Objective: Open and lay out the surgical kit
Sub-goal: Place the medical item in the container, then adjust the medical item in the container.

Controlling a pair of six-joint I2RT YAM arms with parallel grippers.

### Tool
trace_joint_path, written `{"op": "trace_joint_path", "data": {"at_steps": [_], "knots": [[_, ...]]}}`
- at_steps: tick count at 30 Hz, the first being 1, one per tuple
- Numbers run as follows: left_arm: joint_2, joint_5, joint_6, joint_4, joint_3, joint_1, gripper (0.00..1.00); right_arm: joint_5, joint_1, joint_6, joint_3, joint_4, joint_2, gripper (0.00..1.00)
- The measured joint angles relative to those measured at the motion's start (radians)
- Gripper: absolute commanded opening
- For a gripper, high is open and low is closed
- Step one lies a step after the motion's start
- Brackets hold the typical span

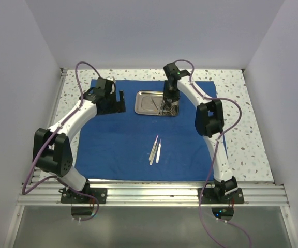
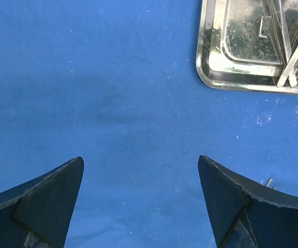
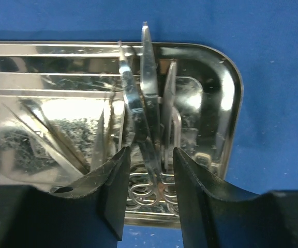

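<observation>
A blue drape (image 1: 118, 139) covers the speckled bench (image 1: 242, 129), with a steel tray (image 1: 146, 103) at its far side. The left tool (image 2: 141, 163) gapes wide over bare drape, the tray beyond it to the right. The right tool (image 3: 151, 152), narrow, straddles scissors (image 3: 148, 93) in the tray; I cannot tell whether it grips them.

Walls: plain pale-white panel walls (image 1: 154, 31) enclose the back, left and right.
Tabletop: white stone-look tabletop (image 1: 252, 129) flecked with dark specks.
Near edge: silver aluminium rail frame (image 1: 154, 194), a dull grey panel (image 1: 149, 227) below.
Light: soft, even, faintly cool.

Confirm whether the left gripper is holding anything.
No. The left gripper hangs open over bare blue cloth, with nothing between its fingers.
</observation>
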State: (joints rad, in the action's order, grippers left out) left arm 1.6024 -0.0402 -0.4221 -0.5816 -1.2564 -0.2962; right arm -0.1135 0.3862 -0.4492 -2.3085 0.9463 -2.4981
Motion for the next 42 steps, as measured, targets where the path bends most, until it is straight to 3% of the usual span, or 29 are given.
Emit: {"op": "trace_joint_path", "data": {"at_steps": [13,23,38,42], "knots": [[0.084,0.036,0.000,0.017,-0.012,0.000,0.95,-0.005,-0.027,-0.004,0.119,-0.006,0.085,0.29],[0.085,0.040,0.001,0.019,-0.032,0.001,0.95,0.002,-0.026,-0.012,0.127,-0.011,0.085,0.23],[0.085,0.040,0.015,0.025,-0.032,0.002,0.95,-0.001,-0.005,-0.014,0.085,0.003,0.036,0.22],[0.085,0.040,0.016,0.028,-0.032,0.002,0.95,-0.008,-0.002,-0.013,0.085,0.005,0.036,0.15]]}}
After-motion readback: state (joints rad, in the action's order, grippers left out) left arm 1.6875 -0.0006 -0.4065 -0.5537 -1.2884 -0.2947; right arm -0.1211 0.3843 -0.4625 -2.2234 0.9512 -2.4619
